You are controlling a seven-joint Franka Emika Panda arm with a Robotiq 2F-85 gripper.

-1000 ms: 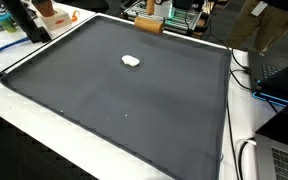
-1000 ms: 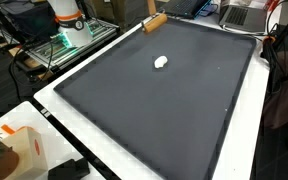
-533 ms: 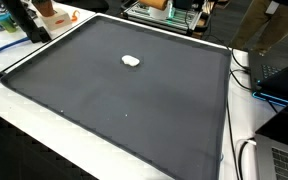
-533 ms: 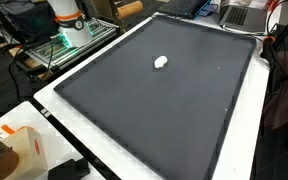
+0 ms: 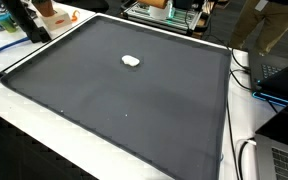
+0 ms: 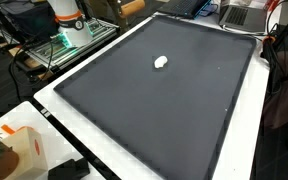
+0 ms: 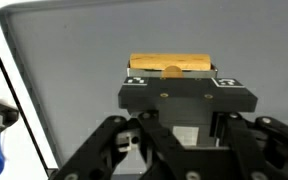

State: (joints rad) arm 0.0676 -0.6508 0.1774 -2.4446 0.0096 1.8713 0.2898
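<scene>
**Claw clenched on wooden roller high above mat**

Wrist view: the dark mat (image 7: 74,60) fills the middle and right of the frame. At centre the claw (image 7: 171,72) is clenched on the wooden roller (image 7: 149,63), which shows just above the claw's black body. In both exterior views the white lump (image 5: 131,60) (image 6: 161,62) lies on the mat, upper centre. The wooden roller (image 5: 156,4) (image 6: 131,8) is at the top edge of the frame, well apart from the lump.

The roller (image 6: 131,8) has risen higher. It now hangs high above the mat.
</scene>
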